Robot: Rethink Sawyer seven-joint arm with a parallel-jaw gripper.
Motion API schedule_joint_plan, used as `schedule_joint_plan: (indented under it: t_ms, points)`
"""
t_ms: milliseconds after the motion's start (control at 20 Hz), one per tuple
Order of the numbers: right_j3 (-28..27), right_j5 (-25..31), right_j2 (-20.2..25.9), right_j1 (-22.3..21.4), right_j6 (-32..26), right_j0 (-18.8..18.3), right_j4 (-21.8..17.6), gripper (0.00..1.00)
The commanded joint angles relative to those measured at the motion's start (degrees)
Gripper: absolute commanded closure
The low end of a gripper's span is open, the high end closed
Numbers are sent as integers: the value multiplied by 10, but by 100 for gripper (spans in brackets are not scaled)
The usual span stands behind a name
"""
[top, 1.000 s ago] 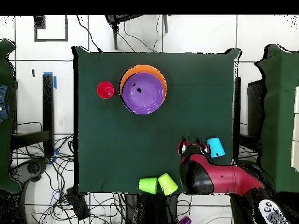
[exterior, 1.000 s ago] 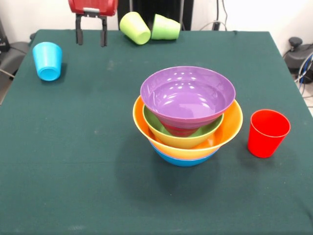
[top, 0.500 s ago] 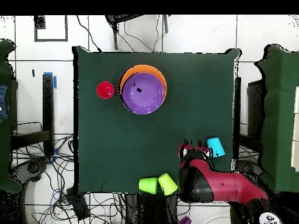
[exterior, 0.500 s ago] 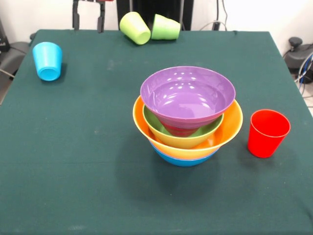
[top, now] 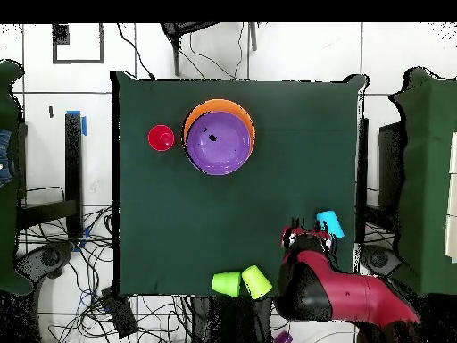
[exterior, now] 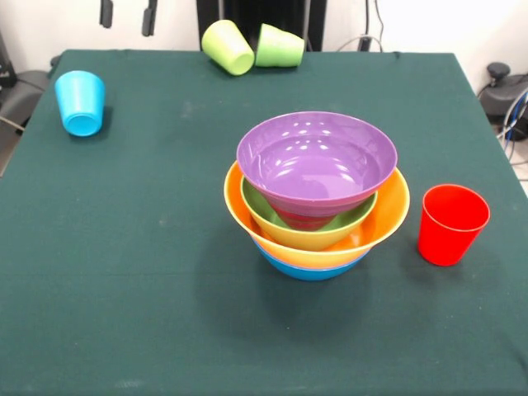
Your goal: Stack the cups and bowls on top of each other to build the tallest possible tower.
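The tower [exterior: 317,161] stands right of the table's middle: a purple bowl on top, then red, green and orange bowls, with a blue one at the bottom. It also shows in the overhead view [top: 220,137]. A red cup [exterior: 450,223] stands upright just right of it. A sky blue cup [exterior: 81,101] lies at the far left. A yellow-green cup [exterior: 228,46] and a green cup [exterior: 279,46] lie on their sides at the far edge. My gripper [exterior: 128,15] is open and empty, high at the top edge, between the sky blue and yellow-green cups. Only its fingertips show.
The green table cloth [exterior: 132,247] ends close behind the two lying cups. In the overhead view the red arm [top: 335,286] reaches over the table's edge beside the sky blue cup [top: 330,223]. Cables lie on the floor [top: 54,259] around the table.
My gripper has risen and drawn back towards the robot; the red wrist has left the front view and only the fingertips remain. The cups and bowls have not moved.
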Motion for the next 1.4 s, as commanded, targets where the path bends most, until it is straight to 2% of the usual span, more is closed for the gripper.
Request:
schedule_joint_plan:
  t_ms: [50,200,350,400,500,650,750,1050,1250,1400]
  points:
    - [69,110,61,-47,35,21,47,0]
    - [68,112,57,-48,33,40,50,0]
    - [62,75,52,-24,34,49,26,0]
    - [64,66,51,-20,43,51,29,0]
    - [80,39,63,-13,73,54,48,0]
    - [125,26,133,-22,123,37,108,0]
    - [136,14,163,-26,139,45,134,0]
    - [111,-12,135,-21,172,130,204,0]
    - [87,-8,154,-1,204,150,264,0]
    - [55,0,160,21,206,168,288,0]
